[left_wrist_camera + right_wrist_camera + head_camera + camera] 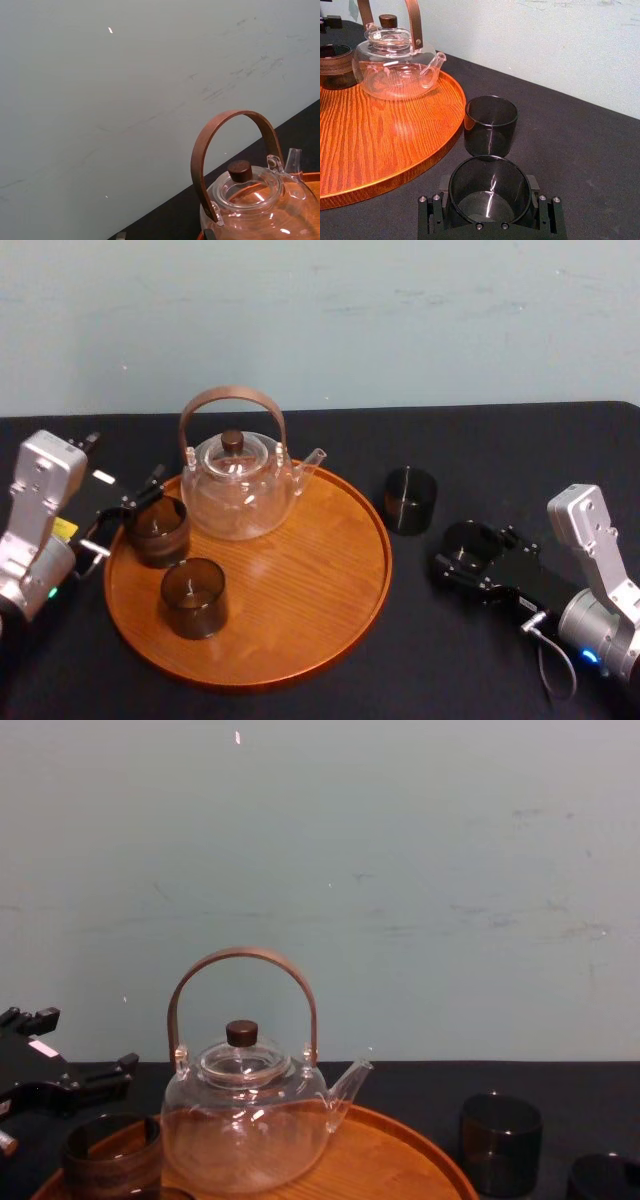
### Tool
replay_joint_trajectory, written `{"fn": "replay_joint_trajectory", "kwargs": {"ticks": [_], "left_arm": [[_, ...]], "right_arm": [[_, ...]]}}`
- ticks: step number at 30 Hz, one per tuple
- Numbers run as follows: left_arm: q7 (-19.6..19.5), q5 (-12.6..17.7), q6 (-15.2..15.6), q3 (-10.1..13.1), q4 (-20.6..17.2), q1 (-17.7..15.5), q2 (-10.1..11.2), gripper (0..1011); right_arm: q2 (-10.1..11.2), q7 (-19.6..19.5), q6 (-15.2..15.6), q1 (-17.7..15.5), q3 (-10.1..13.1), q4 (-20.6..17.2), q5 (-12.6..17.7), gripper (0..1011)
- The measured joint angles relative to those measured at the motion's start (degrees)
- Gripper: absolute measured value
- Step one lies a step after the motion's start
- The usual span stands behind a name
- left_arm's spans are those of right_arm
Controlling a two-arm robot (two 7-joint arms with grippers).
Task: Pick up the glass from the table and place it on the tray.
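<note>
Beside the tray [300,590], right gripper [468,552] clasps glass [490,195] (second glass [490,125] ahead); left gripper [128,512] gapes.

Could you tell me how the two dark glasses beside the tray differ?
The nearer glass sits in the right gripper; the farther glass stands free on the table. The farther glass is by the tray's rim; the nearer glass further off. Both are upright, dark and empty.

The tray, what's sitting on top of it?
A clear glass teapot, a dark glass by the left rim and another dark glass nearer the front sit on the tray. The wood beneath the glasses is hidden.
</note>
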Motion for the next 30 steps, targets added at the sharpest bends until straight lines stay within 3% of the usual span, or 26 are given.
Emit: {"fn": "replay_joint_trajectory", "kwargs": {"ticks": [10, 21, 30], "left_arm": [[0.0, 0.0, 0.0, 0.0, 0.0, 0.0, 0.0, 1002], [0.0, 0.0, 0.0, 0.0, 0.0, 0.0, 0.0, 1001], [0.0, 0.0, 0.0, 0.0, 0.0, 0.0, 0.0, 1001]], "right_arm": [[-0.2, 0.0, -0.2, -0.2, 0.3, -0.1, -0.4, 908], [0.2, 0.4, -1.7, -2.9, 1.0, -7.2, -3.1, 908], [0.0, 2.2, -1.7, -4.1, -1.2, -12.2, -4.6, 908]]}}
